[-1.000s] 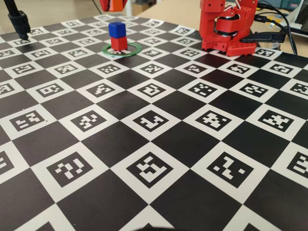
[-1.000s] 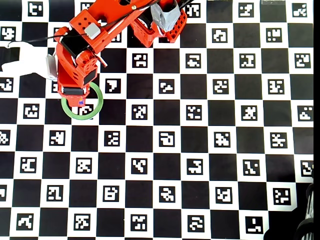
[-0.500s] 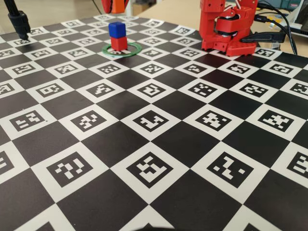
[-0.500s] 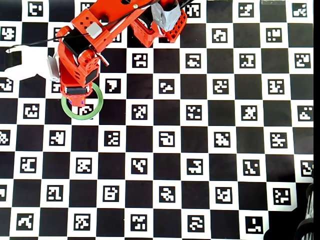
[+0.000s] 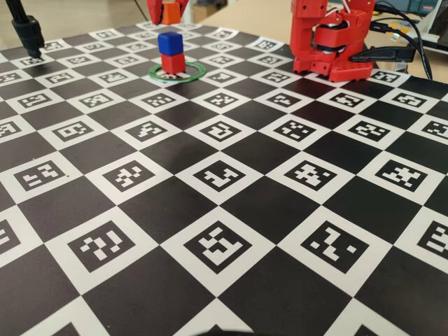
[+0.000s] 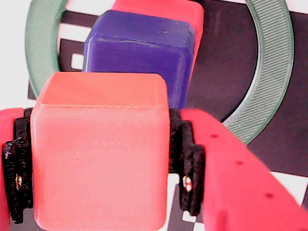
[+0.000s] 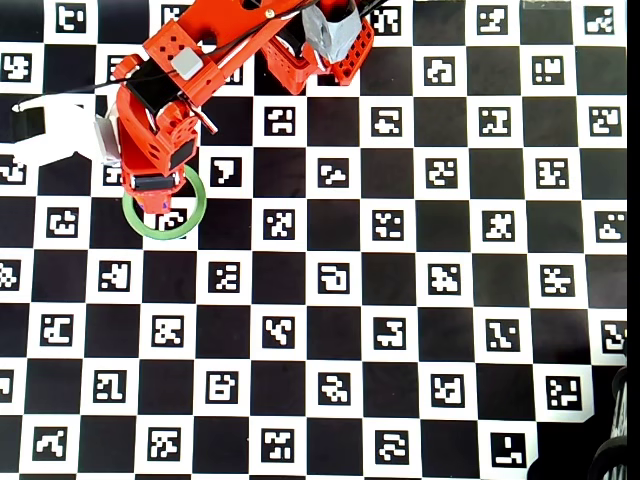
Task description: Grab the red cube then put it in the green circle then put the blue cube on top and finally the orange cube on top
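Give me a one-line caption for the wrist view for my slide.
Pincer holding the orange cube above the blue cube stacked on the red cube inside the green circle.

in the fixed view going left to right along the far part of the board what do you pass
black camera stand → blue cube stacked on the red cube inside the green circle → red arm base → black cables
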`<state>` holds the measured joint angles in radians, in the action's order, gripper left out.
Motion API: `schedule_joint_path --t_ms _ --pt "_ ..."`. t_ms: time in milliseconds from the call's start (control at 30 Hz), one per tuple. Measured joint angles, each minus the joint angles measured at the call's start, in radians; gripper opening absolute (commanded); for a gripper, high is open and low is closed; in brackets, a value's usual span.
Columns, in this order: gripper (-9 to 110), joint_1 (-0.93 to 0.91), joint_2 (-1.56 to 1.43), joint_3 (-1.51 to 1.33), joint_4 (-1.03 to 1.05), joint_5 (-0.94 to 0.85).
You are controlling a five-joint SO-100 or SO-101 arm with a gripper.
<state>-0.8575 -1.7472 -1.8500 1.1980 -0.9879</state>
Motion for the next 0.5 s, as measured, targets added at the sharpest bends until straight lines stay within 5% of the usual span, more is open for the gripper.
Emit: schedule_joint_path --t_ms 500 --pt "2 -0.012 0.000 -0.046 -0.028 -0.012"
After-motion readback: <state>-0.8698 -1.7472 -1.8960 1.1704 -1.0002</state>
